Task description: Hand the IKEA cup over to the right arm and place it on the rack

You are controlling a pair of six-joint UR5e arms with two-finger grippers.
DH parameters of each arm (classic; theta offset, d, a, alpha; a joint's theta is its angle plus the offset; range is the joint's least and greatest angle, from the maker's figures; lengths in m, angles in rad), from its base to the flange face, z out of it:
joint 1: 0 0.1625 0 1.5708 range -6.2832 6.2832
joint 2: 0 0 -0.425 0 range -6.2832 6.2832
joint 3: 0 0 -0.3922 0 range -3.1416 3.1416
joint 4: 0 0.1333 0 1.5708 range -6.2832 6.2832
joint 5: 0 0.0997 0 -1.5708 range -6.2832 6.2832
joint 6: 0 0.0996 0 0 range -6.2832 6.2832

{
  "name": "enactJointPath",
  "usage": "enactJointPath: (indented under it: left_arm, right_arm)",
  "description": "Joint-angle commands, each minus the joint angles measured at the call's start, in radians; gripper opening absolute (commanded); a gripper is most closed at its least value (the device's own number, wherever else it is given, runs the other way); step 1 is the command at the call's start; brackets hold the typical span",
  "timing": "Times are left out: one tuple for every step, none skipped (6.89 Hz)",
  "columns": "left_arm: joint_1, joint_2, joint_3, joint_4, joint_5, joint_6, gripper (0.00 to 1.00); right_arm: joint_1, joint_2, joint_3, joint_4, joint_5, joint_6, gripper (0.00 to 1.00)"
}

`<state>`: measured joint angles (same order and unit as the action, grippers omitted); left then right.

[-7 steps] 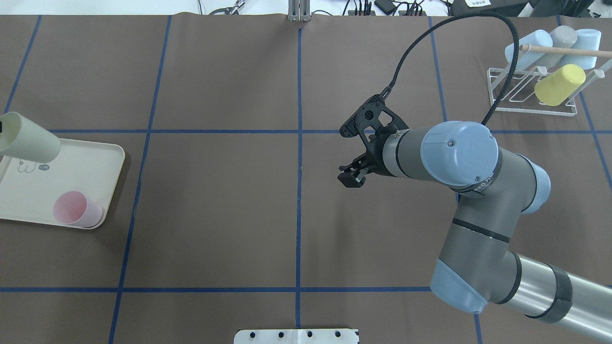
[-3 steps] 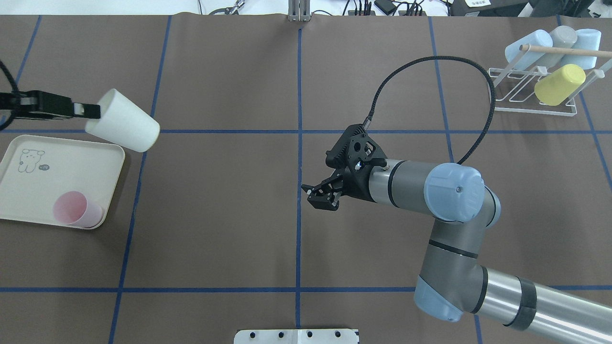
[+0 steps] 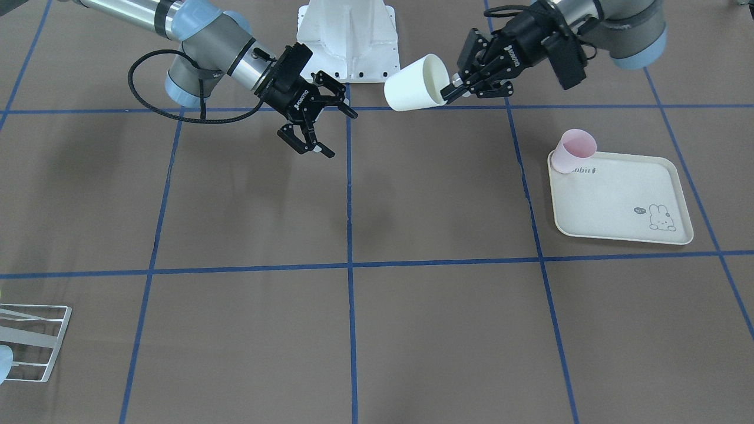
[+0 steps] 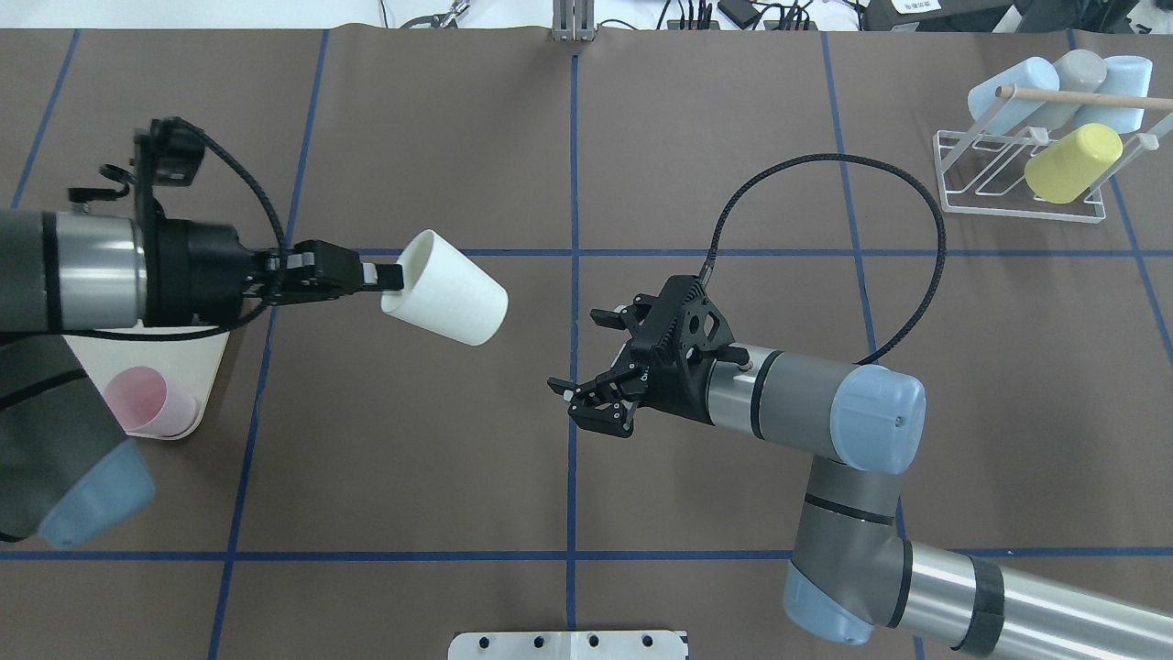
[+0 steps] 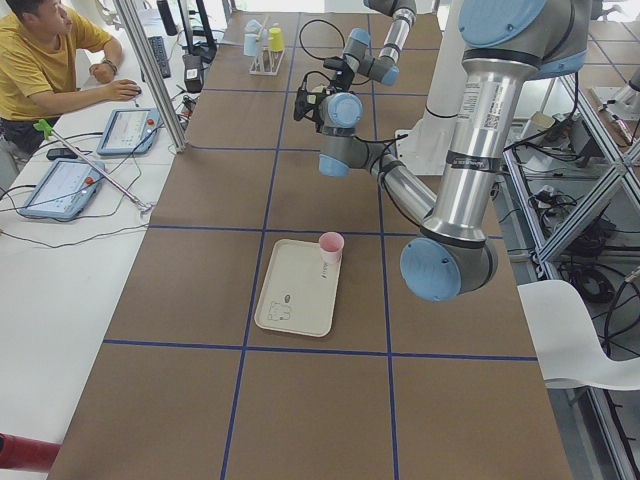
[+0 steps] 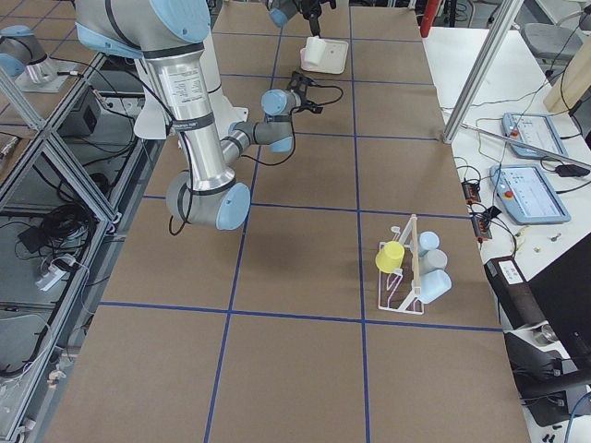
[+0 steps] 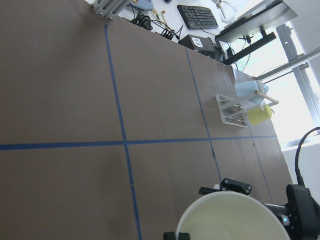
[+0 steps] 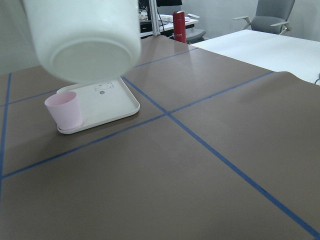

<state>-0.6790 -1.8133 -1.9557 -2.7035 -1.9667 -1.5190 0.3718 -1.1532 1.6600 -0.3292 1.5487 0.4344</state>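
1. My left gripper (image 4: 389,275) is clamped on the rim of the white cup (image 4: 449,291), holding it sideways in the air, left of table centre.
2. My right gripper (image 4: 575,356) gapes wide and empty, facing the cup's base, near but apart.
3. Not yet done: the handover, then placing on the rack (image 4: 1017,213), far right.

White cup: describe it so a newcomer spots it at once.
Over the brown table, follow the left arm to the left gripper. It holds the white cup by the rim, tipped sideways in mid-air. The pink cup, by contrast, stands on the tray.
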Motion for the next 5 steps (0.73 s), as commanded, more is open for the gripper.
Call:
enactJointPath:
  left_arm:
    - [0.073, -0.046, 0.044, 0.001, 0.077, -0.013, 0.0]
    - [0.087, -0.053, 0.055, 0.001, 0.097, -0.013, 0.0]
    - [0.108, -0.054, 0.06, 0.002, 0.118, -0.013, 0.0]
    - [0.117, -0.054, 0.06, 0.002, 0.121, -0.013, 0.0]
    - [0.136, -0.058, 0.072, 0.001, 0.147, -0.013, 0.0]
  right_arm:
    - [-0.014, 0.004, 0.0, 0.042, -0.004, 0.001, 0.98]
    - [-0.017, 0.006, 0.004, 0.042, -0.004, 0.001, 0.99]
    - [-0.019, 0.006, 0.007, 0.042, -0.004, 0.001, 0.99]
    - [-0.019, 0.006, 0.01, 0.042, -0.004, 0.001, 0.99]
    - [-0.019, 0.006, 0.011, 0.042, -0.004, 0.0, 0.99]
